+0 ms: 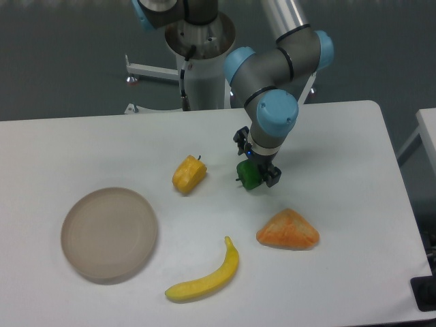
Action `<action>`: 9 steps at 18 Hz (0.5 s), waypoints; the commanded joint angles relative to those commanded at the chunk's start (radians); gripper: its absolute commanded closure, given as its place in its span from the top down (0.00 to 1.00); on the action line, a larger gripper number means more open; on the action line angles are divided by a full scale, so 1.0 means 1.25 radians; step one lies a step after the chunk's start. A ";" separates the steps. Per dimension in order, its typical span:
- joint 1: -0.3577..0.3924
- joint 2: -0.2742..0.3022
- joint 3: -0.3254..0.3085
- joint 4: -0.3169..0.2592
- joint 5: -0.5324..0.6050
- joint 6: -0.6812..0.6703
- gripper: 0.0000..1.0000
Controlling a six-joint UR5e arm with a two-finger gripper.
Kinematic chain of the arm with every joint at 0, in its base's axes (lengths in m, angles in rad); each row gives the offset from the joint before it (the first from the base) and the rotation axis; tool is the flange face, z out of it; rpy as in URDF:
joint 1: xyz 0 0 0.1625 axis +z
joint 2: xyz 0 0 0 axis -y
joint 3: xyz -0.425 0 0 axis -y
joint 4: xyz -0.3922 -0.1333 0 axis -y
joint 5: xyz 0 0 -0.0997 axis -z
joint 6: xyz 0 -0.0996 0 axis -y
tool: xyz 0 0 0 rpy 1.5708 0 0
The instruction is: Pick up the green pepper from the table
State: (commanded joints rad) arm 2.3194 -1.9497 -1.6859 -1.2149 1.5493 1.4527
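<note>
Right of the yellow pepper (189,174), the green pepper (249,176) sits beneath the open gripper (257,172) fingers, one dark finger (272,178) on its right side, the other up at its back left. Gripper comes straight down from the blue wrist joint above it. The green pepper is touching the table (340,136); a faint shadow lies right under it. Its short dark stem points left, toward the yellow pepper.

Rest of the layout, all taken from the yellow pepper:
- yellow pepper lies on its side, stem at its upper right, well clear of the gripper
- round beige plate (109,234) is below and to the left, apart from it
- banana (206,275) is below and slightly right, near the front edge, curved, tip pointing up
- orange wedge-shaped piece (287,230) is to the lower right, beneath the gripper in the picture and not touching it

Arm base stands behind the table's far edge, above the yellow pepper in view. Grey arm links with blue caps fold over from the upper right down to the gripper.
</note>
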 joint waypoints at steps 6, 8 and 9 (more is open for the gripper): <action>0.001 0.000 0.010 0.004 0.000 0.004 0.57; 0.002 -0.001 0.026 0.001 -0.002 0.004 0.55; 0.002 -0.001 0.038 0.001 -0.006 0.005 0.54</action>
State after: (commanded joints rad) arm 2.3224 -1.9512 -1.6384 -1.2134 1.5417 1.4588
